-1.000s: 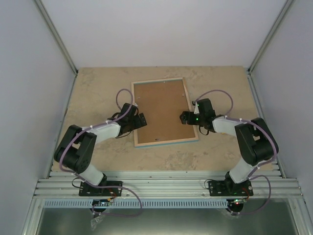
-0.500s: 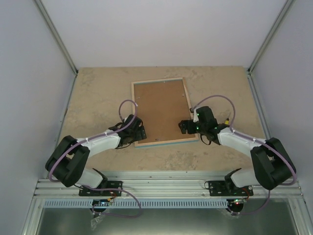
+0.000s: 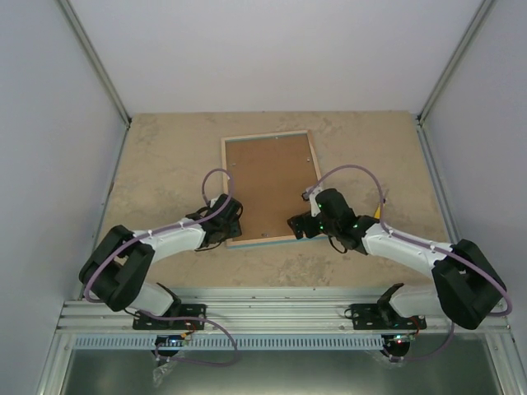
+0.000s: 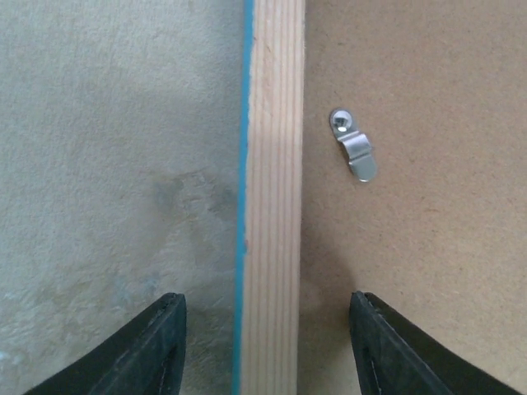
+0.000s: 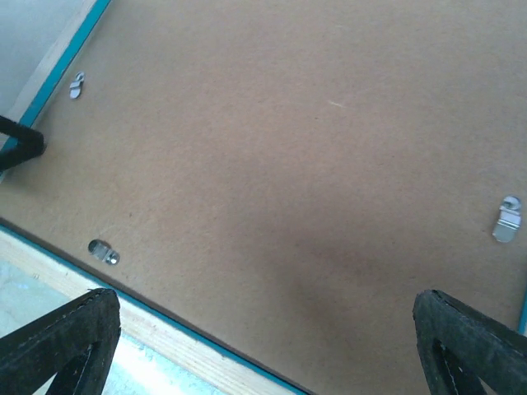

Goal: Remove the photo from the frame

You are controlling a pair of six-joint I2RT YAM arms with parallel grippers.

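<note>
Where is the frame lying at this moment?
In the top view the frame lies back-up on the table, its near edge between the left gripper and right gripper.

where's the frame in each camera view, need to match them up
top external: frame lies centre of picture, back up.
left wrist: frame, its wooden rail runs up the middle.
right wrist: frame, its rail crosses the lower left.
shared landmark: the brown backing inside it.

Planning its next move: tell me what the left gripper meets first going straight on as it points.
Probably the wooden rail of the frame, straddled by the left gripper; one finger heads for the table, the other for the brown backing. Depth unclear.
</note>
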